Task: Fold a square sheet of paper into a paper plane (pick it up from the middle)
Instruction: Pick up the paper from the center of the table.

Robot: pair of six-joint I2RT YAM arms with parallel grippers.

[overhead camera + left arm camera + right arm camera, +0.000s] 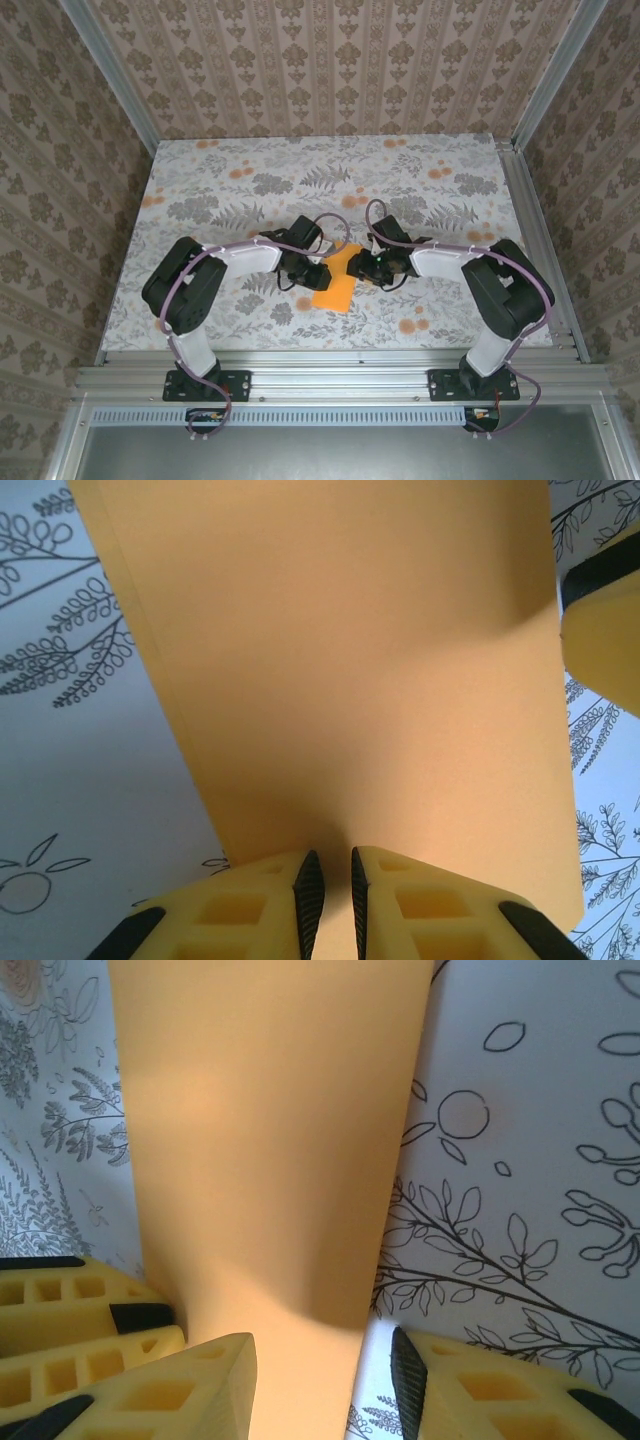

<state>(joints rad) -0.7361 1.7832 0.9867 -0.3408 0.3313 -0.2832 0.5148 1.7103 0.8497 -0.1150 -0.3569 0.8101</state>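
Observation:
The square sheet of paper (336, 290) is bright orange and folded into a tapering piece. It lies on the cloth between my two grippers, wider at its near end. My left gripper (322, 276) comes in from the left. In the left wrist view its jaws (330, 880) stand a narrow gap apart with their tips down on the paper (350, 680), and nothing is clamped between them. My right gripper (366, 268) is open (320, 1380). One of its fingers is over the paper (270, 1140) and the other over the cloth, so the paper's edge runs between them.
A grey floral cloth (250, 190) covers the table. Aluminium rails (330, 360) frame it, with wallpapered walls on three sides. The left gripper's fingers (70, 1310) lie close beside the right gripper. A right finger (605, 650) shows at the paper's right edge.

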